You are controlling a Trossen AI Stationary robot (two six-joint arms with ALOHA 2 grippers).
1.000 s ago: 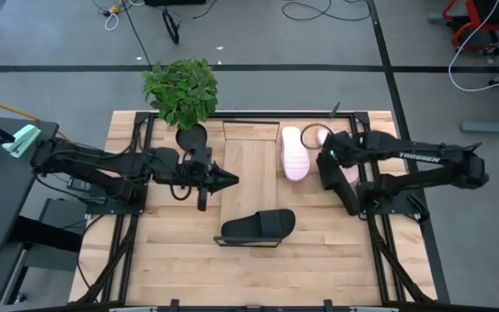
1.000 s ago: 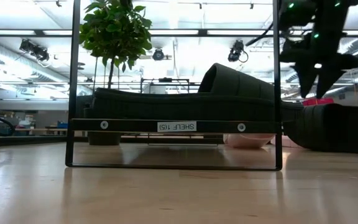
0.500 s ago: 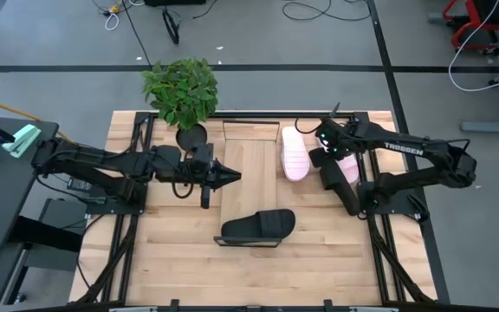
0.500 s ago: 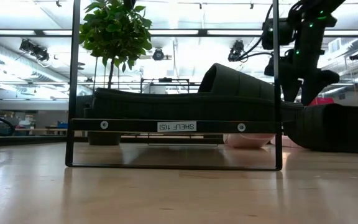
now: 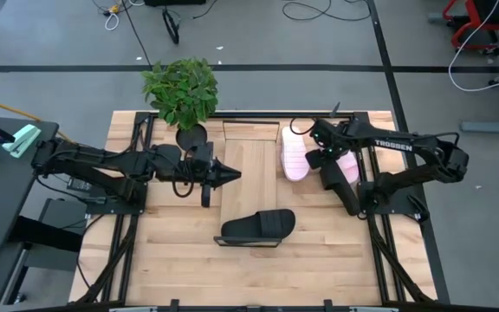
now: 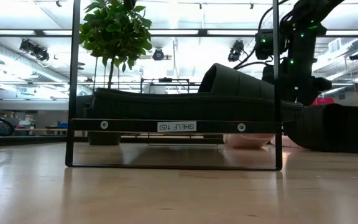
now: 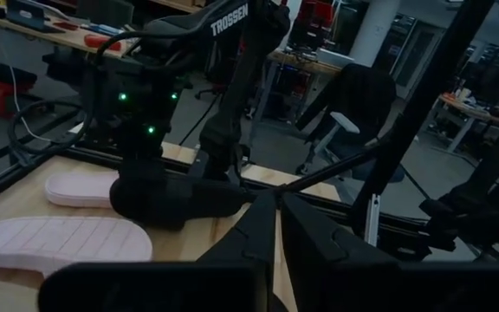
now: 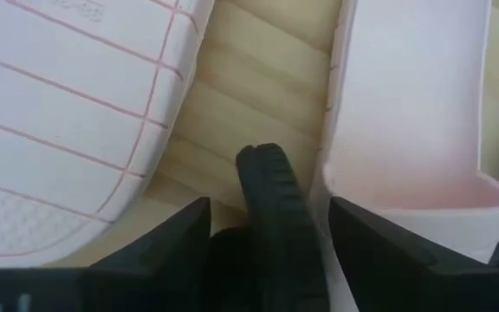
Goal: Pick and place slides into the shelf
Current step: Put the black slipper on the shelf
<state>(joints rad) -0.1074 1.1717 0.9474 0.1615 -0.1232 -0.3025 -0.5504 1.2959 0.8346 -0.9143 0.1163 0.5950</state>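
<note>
The shelf's wood plank [image 5: 251,169] runs from the far edge toward the near one. One black slide [image 5: 258,227] rests on the plank's near end. A pale pink slide [image 5: 294,154] lies sole up right of the plank, and a second pink one [image 5: 348,166] is farther right. My right gripper [image 5: 320,156] hangs open, pointing down between them. Its fingers [image 8: 189,227] stand either side of the far end [image 8: 271,186] of the second black slide [image 5: 343,189], which lies on the table. My left gripper [image 5: 232,176] is shut and hovers level at the plank's left edge. My right gripper comes from above with a finger on each side of the black slide's narrow ribbed far end [image 8: 268,173]. I cannot tell whether the fingers touch it. The slide lies on the table.
A potted plant [image 5: 180,91] stands at the far left corner of the table. Black frame rails [image 5: 379,251] run along both table sides. Bare wood [image 5: 180,251] lies left of the plank toward the near edge.
My right gripper has come down and shifted a little toward the table's left, settling between the two pink slides over the black slide's far end. The slides and my left arm have kept still.
</note>
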